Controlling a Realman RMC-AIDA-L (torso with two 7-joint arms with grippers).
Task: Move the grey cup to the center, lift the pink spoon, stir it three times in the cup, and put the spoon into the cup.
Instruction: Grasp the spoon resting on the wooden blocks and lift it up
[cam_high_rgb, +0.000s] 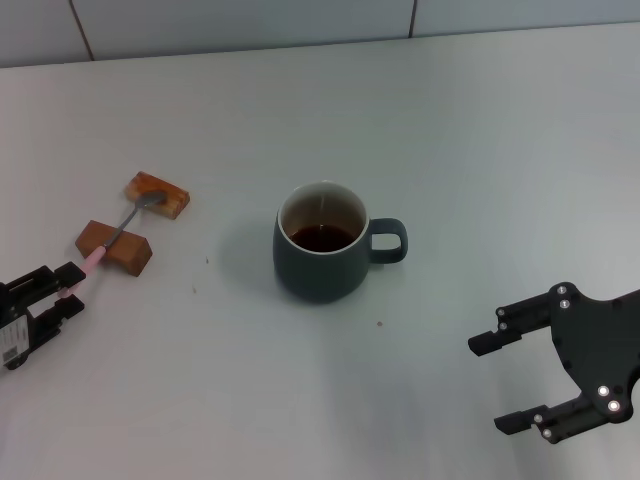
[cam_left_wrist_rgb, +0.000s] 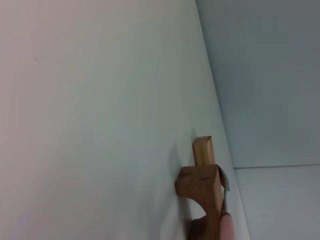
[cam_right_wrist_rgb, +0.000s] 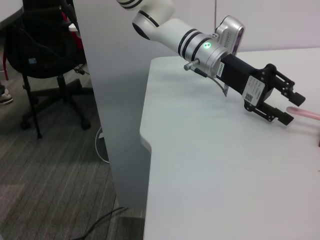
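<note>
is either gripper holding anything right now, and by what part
Nothing is clearly held. The left gripper is open around the pink spoon handle's tip, with the spoon lying across the brown blocks. The right gripper is open and empty.

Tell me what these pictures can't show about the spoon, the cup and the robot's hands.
- pink spoon: head view, whether the left gripper grips its handle tip; too small.
- grey cup: outside both wrist views.
- Spoon bowl: left wrist view, seen only edge-on on the wooden blocks.
- right gripper: open, wrist cut off by the head view's edge.

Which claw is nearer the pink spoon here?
Left. The left claw sits open around the pink spoon handle's tip. The right claw, also open, hovers far across the table, beyond the grey cup.
</note>
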